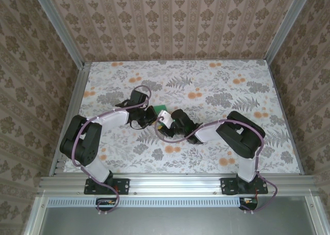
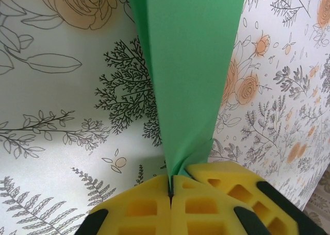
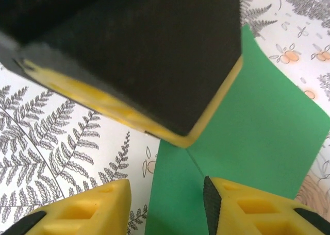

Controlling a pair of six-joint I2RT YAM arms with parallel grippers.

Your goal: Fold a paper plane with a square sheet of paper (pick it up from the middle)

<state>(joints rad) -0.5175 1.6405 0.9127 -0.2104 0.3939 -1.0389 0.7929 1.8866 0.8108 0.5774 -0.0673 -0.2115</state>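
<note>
The green sheet of paper is folded into a narrow tapering shape with layered flaps, and it fans out away from my left wrist camera. My left gripper is shut on its narrow end, yellow pads pressed together. From above, the paper is a small green patch between both grippers at the table's middle. My right gripper stands open, its yellow fingers apart on either side of the creased paper. The left gripper's finger sits just above them.
The floral-print tabletop spreads out on all sides of the grippers. Patterned walls and metal frame posts close in the back and sides. Both arms bend inward from the near rail, wrists almost touching.
</note>
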